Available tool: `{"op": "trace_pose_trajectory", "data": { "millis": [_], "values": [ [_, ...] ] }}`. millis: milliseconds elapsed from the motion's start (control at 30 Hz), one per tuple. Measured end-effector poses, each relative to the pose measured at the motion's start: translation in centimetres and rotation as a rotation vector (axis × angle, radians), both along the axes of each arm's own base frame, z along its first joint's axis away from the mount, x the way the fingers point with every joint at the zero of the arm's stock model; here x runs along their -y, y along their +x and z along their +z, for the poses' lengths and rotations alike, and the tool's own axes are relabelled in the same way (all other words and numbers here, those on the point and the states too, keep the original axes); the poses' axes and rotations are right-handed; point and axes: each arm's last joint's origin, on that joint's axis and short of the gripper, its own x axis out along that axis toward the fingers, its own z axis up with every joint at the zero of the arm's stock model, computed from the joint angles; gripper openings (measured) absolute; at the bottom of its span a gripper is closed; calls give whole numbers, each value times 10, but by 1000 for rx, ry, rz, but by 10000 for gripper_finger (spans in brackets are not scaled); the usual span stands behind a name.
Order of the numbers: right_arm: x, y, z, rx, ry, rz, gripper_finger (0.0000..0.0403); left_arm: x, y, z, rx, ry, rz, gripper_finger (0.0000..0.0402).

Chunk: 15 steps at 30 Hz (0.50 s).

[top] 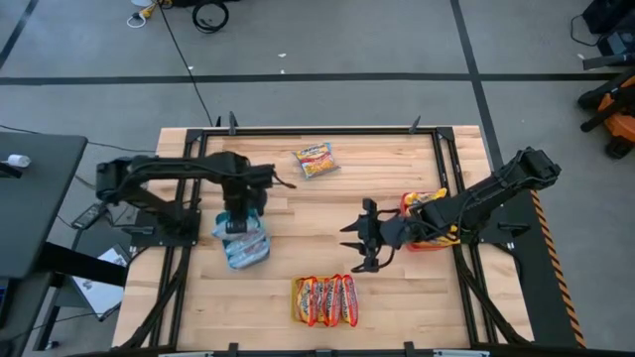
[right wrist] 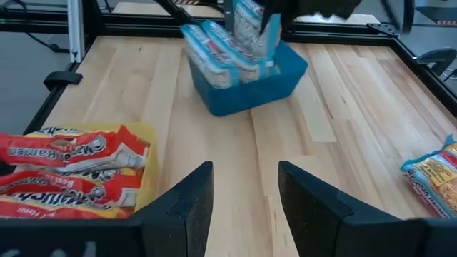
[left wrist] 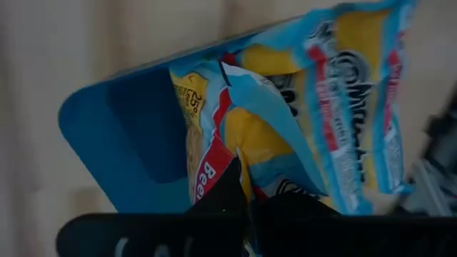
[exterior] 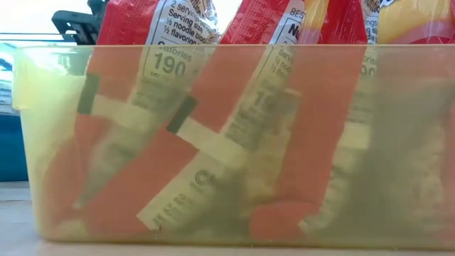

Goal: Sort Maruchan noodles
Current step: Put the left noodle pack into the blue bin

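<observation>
Blue tray (top: 244,248) on your left side holds the silvery-blue packets (right wrist: 214,53); your left gripper (top: 236,224) is pinched onto one upright packet (left wrist: 285,135) over it; your right gripper (top: 369,240) hangs spread and empty mid-table; red packets (top: 325,299) fill the near yellow tray (exterior: 21,142); one loose packet (top: 316,160) lies at the far edge.

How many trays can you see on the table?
3: a blue tray on the left under the left claw, a yellow tray at the near edge, a red tray under the right arm.
</observation>
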Motion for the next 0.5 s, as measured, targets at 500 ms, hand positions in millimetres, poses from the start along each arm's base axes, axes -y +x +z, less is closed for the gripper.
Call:
{"op": "trace_pose_trajectory", "data": {
  "millis": [500],
  "values": [
    [-2, -3, -3, -35, -1, 2, 164, 2, 30, -27, 103, -142, -111, 57]
  ]
}}
